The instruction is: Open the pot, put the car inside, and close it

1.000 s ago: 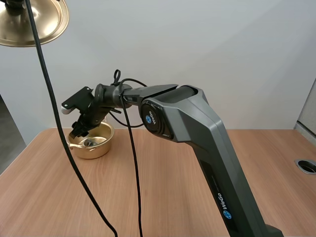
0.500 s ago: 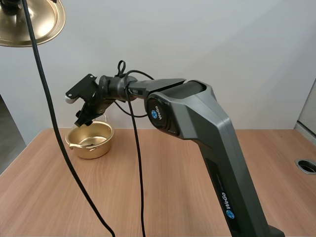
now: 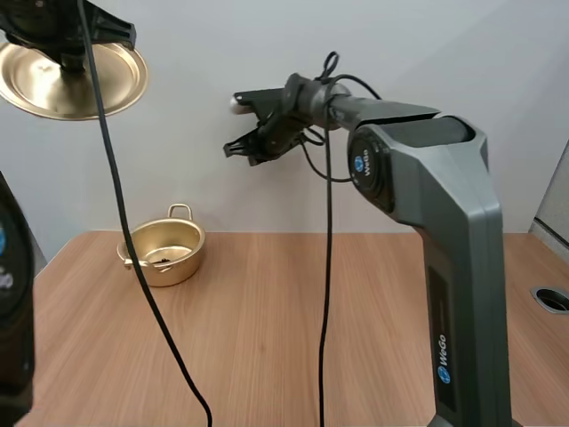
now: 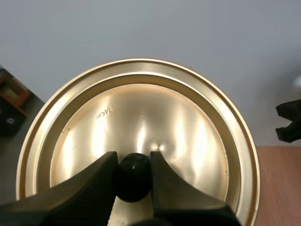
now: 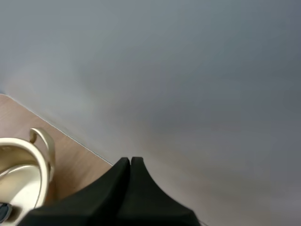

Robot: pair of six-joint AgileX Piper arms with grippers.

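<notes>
The gold pot (image 3: 164, 253) stands uncovered on the table's left side, with a small dark car (image 3: 163, 259) lying inside it. Its gold lid (image 3: 76, 78) hangs high above and to the left of the pot. My left gripper (image 4: 133, 156) is shut on the lid's black knob (image 4: 134, 175), which its fingers pinch against the lid's top (image 4: 141, 122). My right gripper (image 3: 238, 149) is high in the air, up and to the right of the pot. Its fingers (image 5: 130, 164) lie together, shut on nothing, with the pot's rim and handle (image 5: 40, 141) below them.
The wooden table (image 3: 293, 329) stretches bare from the pot to the right. A round grommet hole (image 3: 553, 299) sits at its right edge. The right arm's large grey link (image 3: 444, 222) rises over the table's right half.
My right gripper has risen from inside the pot, up and to the right, and has shut, leaving the car in the pot. The held lid has shifted slightly to the right.
</notes>
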